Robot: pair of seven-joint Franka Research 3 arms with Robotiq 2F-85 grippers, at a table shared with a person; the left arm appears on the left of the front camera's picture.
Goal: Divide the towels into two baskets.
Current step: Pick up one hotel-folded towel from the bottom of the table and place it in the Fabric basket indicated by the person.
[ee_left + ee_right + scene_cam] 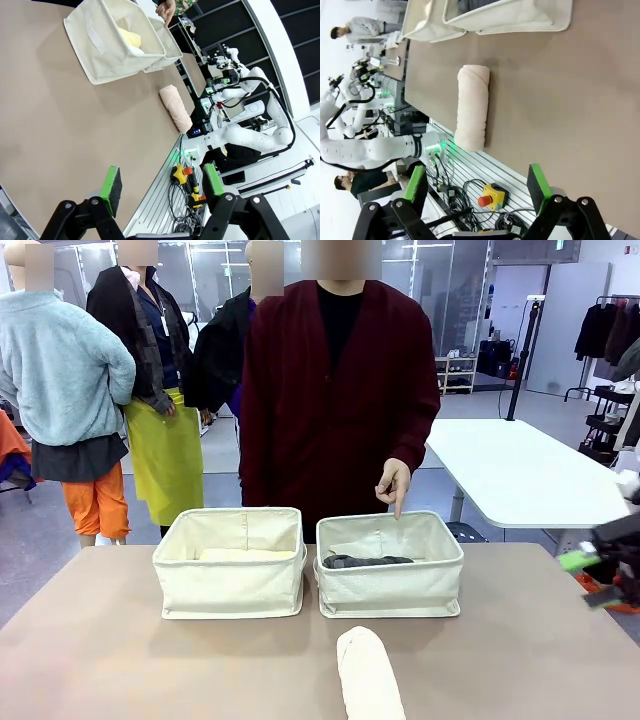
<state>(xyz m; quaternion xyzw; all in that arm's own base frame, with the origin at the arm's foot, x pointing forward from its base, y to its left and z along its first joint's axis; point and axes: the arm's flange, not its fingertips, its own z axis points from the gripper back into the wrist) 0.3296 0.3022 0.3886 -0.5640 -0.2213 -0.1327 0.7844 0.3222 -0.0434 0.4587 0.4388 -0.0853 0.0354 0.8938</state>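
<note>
Two cream canvas baskets stand side by side, the left basket (230,575) (107,50) and the right basket (390,585) (520,17). A dark grey towel (365,561) lies in the right one. A pale yellow towel (129,37) lies in the left one. A cream-pink towel roll (368,675) (175,107) (472,107) lies on the table near the front edge. My left gripper (162,187) hangs open off the table's left side. My right gripper (477,187) (590,565) is open beyond the right edge. Both are empty.
A person in a dark red cardigan stands behind the baskets, one hand (395,485) (167,7) pointing down over the right basket. Yellow emergency-stop boxes (180,173) (492,195) and cables lie on the rail below the table's front edge.
</note>
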